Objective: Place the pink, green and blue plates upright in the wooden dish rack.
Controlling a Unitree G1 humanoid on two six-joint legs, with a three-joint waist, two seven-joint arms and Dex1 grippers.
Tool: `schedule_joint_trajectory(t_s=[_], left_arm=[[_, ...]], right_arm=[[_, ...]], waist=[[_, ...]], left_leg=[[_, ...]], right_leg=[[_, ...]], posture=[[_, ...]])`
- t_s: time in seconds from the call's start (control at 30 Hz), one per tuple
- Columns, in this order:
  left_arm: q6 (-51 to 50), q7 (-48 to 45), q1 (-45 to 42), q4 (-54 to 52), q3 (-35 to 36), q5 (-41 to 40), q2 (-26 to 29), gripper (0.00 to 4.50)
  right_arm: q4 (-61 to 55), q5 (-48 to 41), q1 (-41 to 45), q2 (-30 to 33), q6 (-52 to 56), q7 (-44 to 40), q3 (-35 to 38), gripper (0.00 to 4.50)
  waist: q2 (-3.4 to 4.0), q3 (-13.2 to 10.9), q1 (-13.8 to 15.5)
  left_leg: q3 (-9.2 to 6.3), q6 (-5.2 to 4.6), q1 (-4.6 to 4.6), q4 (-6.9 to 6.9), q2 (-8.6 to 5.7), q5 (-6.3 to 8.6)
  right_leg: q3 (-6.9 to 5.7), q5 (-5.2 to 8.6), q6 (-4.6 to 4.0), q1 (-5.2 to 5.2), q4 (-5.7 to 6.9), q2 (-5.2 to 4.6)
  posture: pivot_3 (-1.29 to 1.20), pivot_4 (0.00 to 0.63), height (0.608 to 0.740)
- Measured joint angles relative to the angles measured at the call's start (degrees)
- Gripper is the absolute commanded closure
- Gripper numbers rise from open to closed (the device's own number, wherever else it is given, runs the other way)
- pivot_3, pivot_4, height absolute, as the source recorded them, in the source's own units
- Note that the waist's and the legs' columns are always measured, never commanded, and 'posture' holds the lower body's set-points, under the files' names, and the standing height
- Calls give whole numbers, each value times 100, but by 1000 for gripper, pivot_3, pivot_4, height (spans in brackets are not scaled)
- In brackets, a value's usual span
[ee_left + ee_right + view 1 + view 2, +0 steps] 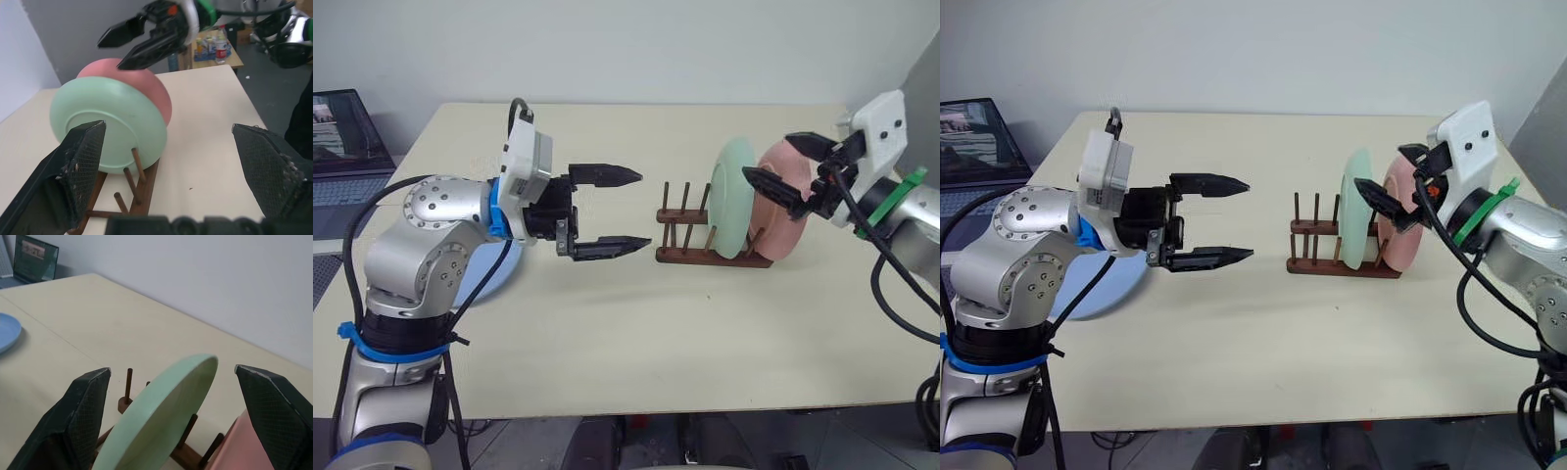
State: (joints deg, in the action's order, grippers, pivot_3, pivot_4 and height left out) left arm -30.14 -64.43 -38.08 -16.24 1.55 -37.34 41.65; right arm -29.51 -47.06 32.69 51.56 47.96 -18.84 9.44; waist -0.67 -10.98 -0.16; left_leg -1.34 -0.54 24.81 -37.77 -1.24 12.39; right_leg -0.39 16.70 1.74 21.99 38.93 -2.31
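Observation:
The wooden dish rack [690, 250] stands right of the table's middle. The green plate [734, 196] and the pink plate [785, 223] stand upright in it side by side, the pink one further right. The blue plate [489, 279] lies flat at the table's left, partly hidden behind my left arm. My left gripper [644, 209] is open and empty, level, pointing right at the rack's free pegs from a short way off. My right gripper [766, 156] is open just above the upright plates' top rims and holds nothing; the left wrist view shows this right gripper [109, 55] clear above the pink plate [154, 90].
A laptop [342, 147] sits on a lower surface beyond the table's left edge. The rack's left pegs [1316, 211] hold no plate. A small table with bottles [215, 46] stands in the room behind the right arm. A grey wall runs behind the table.

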Motion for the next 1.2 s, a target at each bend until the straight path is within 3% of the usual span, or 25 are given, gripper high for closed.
schedule_joint_trajectory(t_s=[0.13, 0.37, 0.67, 0.87, 1.2], left_arm=[[-374, 411, 199, -22, 211, -12, 219, 0], [-848, 1690, 1864, -435, 1633, 151, 550, 0], [-1474, 3990, 3208, -80, 3717, 209, -599, 0], [-2205, 5454, 3122, 416, 4429, 130, -1198, 0], [-2926, 6360, 2456, 1203, 4561, -212, -1471, 0]], right_arm=[[-19, -65, 21, 230, -140, -943, -3, 236], [24, -15, 575, 327, -674, -2990, -758, 236], [722, 614, 1226, -194, -1018, -4163, -1644, 236], [915, 944, 1379, -427, -1138, -4499, -1833, 236], [946, 1042, 1590, -527, -1083, -4993, -1965, 236]], waist=[[1, 0, -15], [0, -3, -68], [-11, 0, 33], [-29, 10, 105], [-39, 16, 133]], left_leg=[[-1, 0, 0, 1, 5, 0], [-8, 0, -1, 11, 12, 0], [-5, 3, -1, 0, 7, 2], [-5, 4, -1, -4, -1, 2], [-4, 6, -1, -2, -1, 4]], right_leg=[[-1, 0, -1, 1, 1, 1], [-5, 0, -2, 8, 1, 0], [-7, -1, -4, 25, -6, -23], [-8, -3, -3, 28, -6, -33], [-6, -5, -8, 30, -7, -35]], posture=[[0, 150, 740], [0, 150, 740], [0, 150, 740], [0, 150, 740], [0, 150, 740]])
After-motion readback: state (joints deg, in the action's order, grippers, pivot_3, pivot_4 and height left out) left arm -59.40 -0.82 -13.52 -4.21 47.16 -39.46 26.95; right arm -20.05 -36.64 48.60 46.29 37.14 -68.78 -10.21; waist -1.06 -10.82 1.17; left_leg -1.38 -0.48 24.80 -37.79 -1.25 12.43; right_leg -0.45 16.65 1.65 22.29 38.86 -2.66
